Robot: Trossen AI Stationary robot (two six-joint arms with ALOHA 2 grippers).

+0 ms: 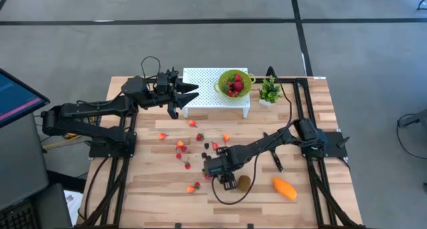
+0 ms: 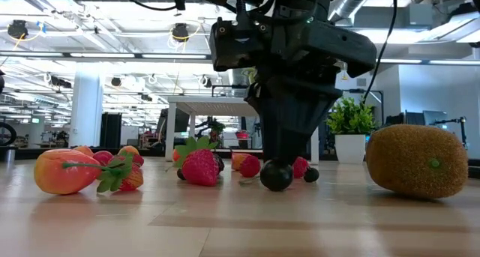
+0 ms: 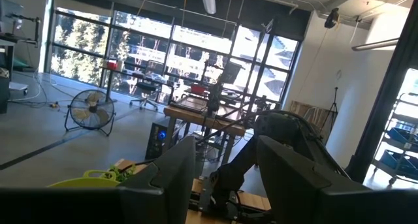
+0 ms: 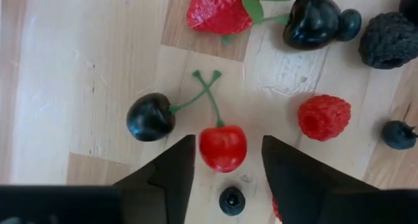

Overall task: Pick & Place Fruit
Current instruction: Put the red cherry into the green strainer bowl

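My right gripper (image 1: 227,183) points down at the table, open, its fingers on either side of a red cherry (image 4: 223,147) without touching it. The cherry's green stem crosses that of a dark cherry (image 4: 150,117) lying beside it. A brown kiwi (image 1: 245,182) lies just right of the gripper, and an orange mango (image 1: 285,188) lies farther right. More small fruit (image 1: 181,147) is scattered over the table's middle. My left gripper (image 1: 189,95) hangs open and empty, raised beside the white rack (image 1: 200,79).
A green bowl (image 1: 222,79) holding strawberries stands on the white rack at the far edge, with a small potted plant (image 1: 269,90) to its right. A slim black knife (image 1: 275,161) lies under the right arm. A strawberry (image 4: 219,8), a raspberry (image 4: 324,117) and dark berries (image 4: 392,38) lie near the cherries.
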